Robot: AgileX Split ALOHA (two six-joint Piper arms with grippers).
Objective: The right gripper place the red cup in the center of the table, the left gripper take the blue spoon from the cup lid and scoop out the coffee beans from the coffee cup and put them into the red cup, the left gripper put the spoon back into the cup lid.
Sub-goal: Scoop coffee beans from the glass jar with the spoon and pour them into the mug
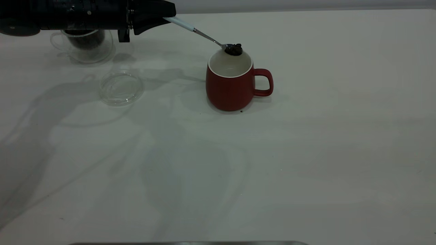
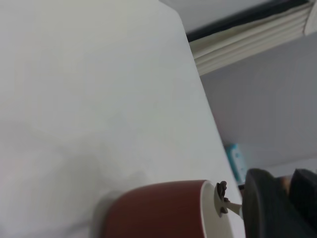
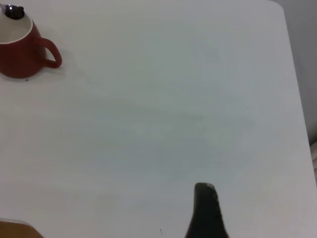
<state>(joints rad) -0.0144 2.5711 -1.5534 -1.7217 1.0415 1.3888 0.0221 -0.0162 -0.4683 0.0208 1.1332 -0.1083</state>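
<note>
the left gripper (image 1: 160, 17), clamped on the blue spoon (image 1: 199, 33), holds heaped coffee beans (image 1: 233, 49) over the far rim of the red cup (image 1: 231, 83) mid-table, so a tilt outward could spill beans onto the table (image 1: 306, 153) toward its far edge.

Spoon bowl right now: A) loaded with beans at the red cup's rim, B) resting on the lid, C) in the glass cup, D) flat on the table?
A: the blue spoon, held by the left gripper, carries coffee beans at the red cup far rim.
</note>
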